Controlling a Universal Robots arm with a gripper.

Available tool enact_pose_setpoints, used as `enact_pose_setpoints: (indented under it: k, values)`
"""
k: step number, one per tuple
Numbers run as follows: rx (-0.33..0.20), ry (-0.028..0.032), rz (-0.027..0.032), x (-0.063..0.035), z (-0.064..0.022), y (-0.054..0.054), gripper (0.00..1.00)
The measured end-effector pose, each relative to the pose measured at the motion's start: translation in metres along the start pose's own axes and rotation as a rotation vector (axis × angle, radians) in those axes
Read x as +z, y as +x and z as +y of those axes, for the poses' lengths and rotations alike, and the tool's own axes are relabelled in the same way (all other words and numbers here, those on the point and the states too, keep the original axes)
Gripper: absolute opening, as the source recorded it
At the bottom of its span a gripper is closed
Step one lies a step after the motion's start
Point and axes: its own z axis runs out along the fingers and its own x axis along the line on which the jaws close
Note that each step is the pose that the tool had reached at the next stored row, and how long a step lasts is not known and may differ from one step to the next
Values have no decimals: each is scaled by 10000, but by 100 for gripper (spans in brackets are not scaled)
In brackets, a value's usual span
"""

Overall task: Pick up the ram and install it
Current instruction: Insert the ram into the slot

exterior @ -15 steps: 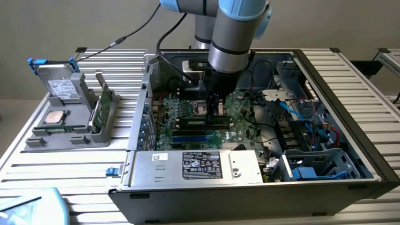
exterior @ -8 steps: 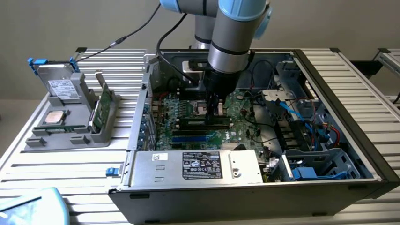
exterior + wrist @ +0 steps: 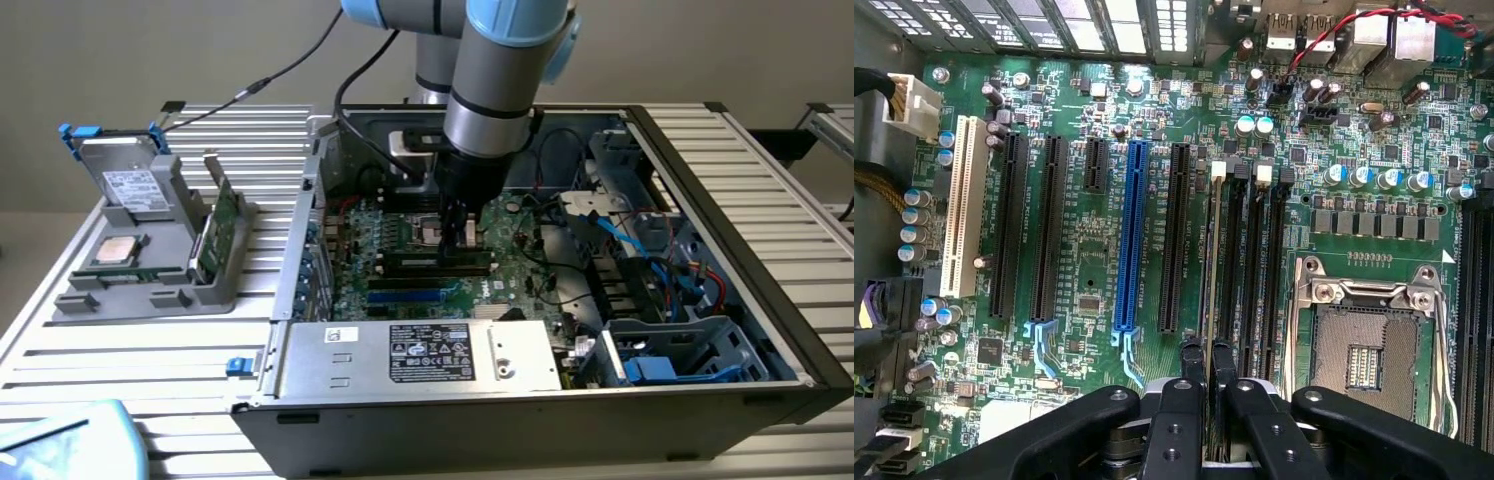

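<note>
The fingers (image 3: 1198, 360) are clamped tight on the ram (image 3: 1206, 250), which stands edge-on along the black memory slots (image 3: 1254, 270), just beside the empty processor socket (image 3: 1369, 340).

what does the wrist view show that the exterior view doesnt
Wrist view: the ram seen edge-on, held in the gripper and standing along the black memory slots; also the long white slot and the empty CPU socket in detail.
Exterior view: the whole open computer case, its power supply, the arm, and a grey holder with a green circuit card on that view's left.
Both: the gripper low over the green motherboard, at the memory slots.
</note>
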Motion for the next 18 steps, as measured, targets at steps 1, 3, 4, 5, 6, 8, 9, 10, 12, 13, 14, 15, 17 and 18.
enact_pose_setpoints:
  k: [1, 3, 4, 5, 6, 8, 9, 10, 12, 13, 14, 15, 17, 18]
  values:
    - [2, 0, -3, 1, 0, 0, 14]
    - [12, 0, -11, 5, 0, 0, 14]
    - [18, 1, -17, 7, 0, 0, 14]
    - [25, 0, -24, 9, 0, 0, 14]
    - [28, 1, -30, 11, -1, 0, 14]
    - [39, 1, -45, 15, -2, 0, 14]
    - [44, 2, -51, 16, -2, 0, 14]
    - [48, 2, -55, 17, -2, 0, 14]
    - [50, 2, -56, 19, -2, 0, 14]
    - [50, 1, -56, 20, -3, 0, 14]
    - [50, 2, -58, 22, -3, 0, 14]
    - [50, 2, -58, 24, -3, -1, 14]
    - [51, 2, -57, 28, -4, -1, 14]
    - [51, 2, -56, 30, -4, -1, 14]
